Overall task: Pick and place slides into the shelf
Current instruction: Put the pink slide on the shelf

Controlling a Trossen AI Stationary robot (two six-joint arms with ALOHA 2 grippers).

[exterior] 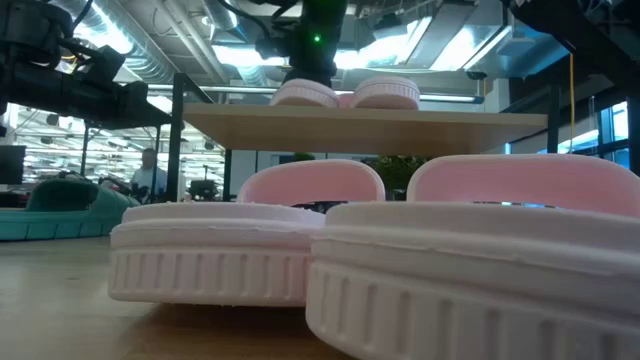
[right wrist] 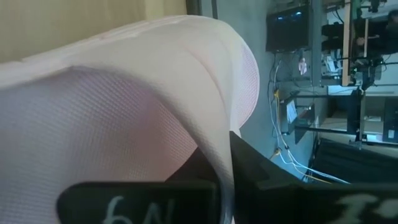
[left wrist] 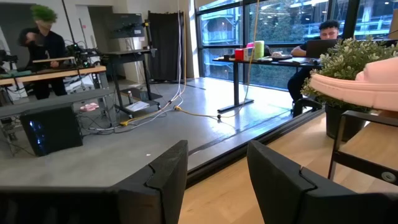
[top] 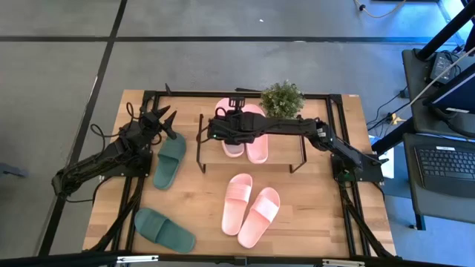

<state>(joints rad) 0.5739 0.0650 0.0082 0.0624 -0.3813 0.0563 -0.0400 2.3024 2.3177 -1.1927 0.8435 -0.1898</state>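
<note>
The shelf (top: 211, 165) stands mid-table, toward the far side; its light board (exterior: 370, 128) carries two pink slides (top: 257, 142), (exterior: 385, 92), soles down. My right gripper (top: 223, 132) reaches in from the right and is shut on the left of these slides (exterior: 303, 93). Another pink pair (top: 237, 200), (top: 260, 216) lies on the table near the front. One green slide (top: 171, 159) lies left of the shelf, and another (top: 165, 228) is at the near left. My left gripper (top: 159, 119) hovers open above the table's far left (left wrist: 217, 186). My right gripper holds the pink slide on the shelf by its wide strap (right wrist: 205, 93). The strap's edge (right wrist: 225, 168) runs between the two fingers (right wrist: 255, 174), one under the strap and one outside it. The fingers come from above. The slide's sole rests on the board (exterior: 303, 100).
A potted plant (top: 282, 98) stands at the far edge behind the shelf. The table's black frame rails (top: 345, 148) run along both sides. Bare wood lies between the shelf and the near pink pair. People sit at desks in the room beyond (left wrist: 323, 37).
</note>
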